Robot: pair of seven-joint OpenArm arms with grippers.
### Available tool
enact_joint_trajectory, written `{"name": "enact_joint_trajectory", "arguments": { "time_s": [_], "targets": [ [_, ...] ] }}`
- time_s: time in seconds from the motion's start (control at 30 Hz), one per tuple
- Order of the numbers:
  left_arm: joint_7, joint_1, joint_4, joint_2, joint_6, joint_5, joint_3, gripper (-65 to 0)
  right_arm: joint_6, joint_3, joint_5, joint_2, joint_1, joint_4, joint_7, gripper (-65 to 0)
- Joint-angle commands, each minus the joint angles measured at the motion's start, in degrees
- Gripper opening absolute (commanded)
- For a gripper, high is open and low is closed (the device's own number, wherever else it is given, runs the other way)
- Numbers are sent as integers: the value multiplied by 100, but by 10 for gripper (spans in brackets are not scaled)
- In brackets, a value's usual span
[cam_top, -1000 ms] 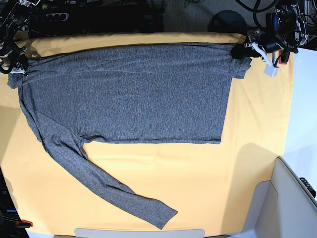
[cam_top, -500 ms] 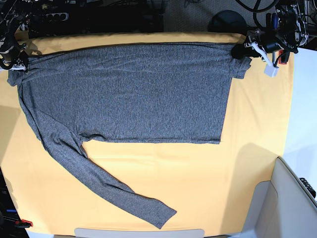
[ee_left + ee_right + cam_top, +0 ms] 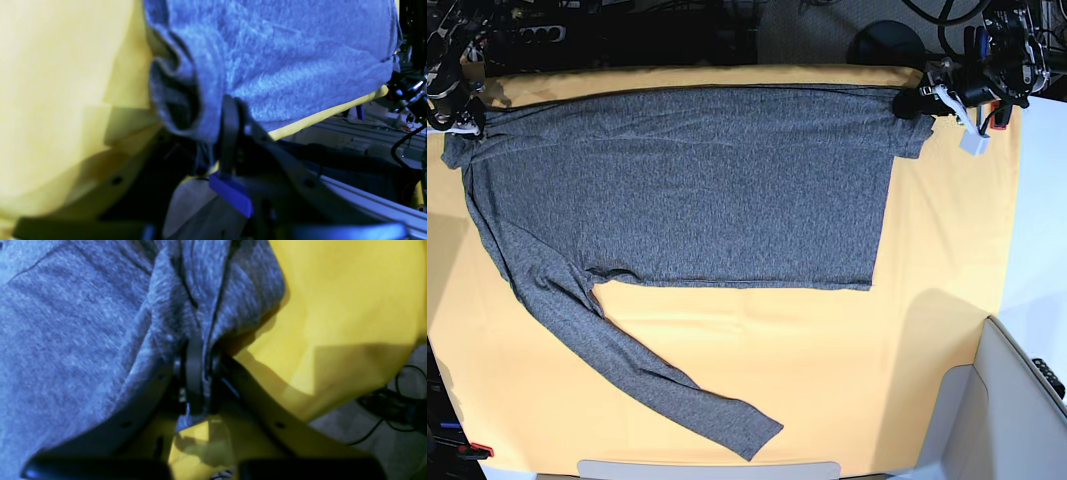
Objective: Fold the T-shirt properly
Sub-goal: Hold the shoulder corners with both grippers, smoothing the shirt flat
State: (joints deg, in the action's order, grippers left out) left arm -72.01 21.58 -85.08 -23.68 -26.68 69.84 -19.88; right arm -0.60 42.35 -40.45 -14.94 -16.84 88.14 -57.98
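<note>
Heather-grey knit covers most of the far half of your worktop [image 3: 927, 330]: the T-shirt [image 3: 697, 190] lies flat on the yellow table cloth [image 3: 847, 380], body stretched sideways along the far edge, one long sleeve [image 3: 617, 350] trailing diagonally toward the near edge. You have each far corner in a tool, which reads as a hold meant to keep the far edge taut and straight while the cloth settles.

Your right tool [image 3: 195, 380] sits at the base view's left corner with its jaws pressed together on a bunched ridge of the shirt; folds fan out from the pinch, so the fabric is clearly caught. Your left tool [image 3: 213, 146] sits at the opposite corner, base view's right. One dark finger [image 3: 230, 133] lies against the rolled hem, but the wrist view does not show both sides of the grip, so you cannot tell whether it pinches or has let go.

Mind the edges. Both corners sit right at the far rim of the worktop, with cables and frame just beyond, so there is no room to pull farther out. The open room is toward you: a wide band of bare yellow cloth lies between the shirt's near edge and the worktop's near edge, crossed only by the sleeve. A pale bin [image 3: 1017, 410] stands at the near corner on the left arm's side, well apart from the shirt.
</note>
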Motion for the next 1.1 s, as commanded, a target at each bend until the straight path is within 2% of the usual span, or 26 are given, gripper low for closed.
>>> {"name": "enact_joint_trajectory", "arguments": {
  "time_s": [0.0,0.13,0.23,0.5,0.6,0.9,1.07],
  "targets": [
    [-118,44,-15,-98,79,-360,-21,-506,-393,-107,717,259,-421,-361,-1662,-551],
    [-127,44,-15,-89,79,-360,-21,-490,-393,-107,524,241,-527,-361,-1662,-421],
    [-127,44,-15,-89,79,-360,-21,-479,-393,-99,515,232,-597,-352,-1662,-363],
    [-127,70,-24,-89,87,-360,-601,-456,-393,-72,559,197,-764,-317,-1662,-359],
    [-135,79,-24,-107,87,-360,-777,-456,-393,-72,533,83,-870,-308,-1635,-359],
    [-135,79,-33,-107,87,-351,-812,-456,-401,-63,559,30,-1177,52,-1635,-359],
    [-135,61,-33,-107,87,-351,-821,-456,-401,-55,524,-163,-1424,439,-1653,-359]
  ]
}}
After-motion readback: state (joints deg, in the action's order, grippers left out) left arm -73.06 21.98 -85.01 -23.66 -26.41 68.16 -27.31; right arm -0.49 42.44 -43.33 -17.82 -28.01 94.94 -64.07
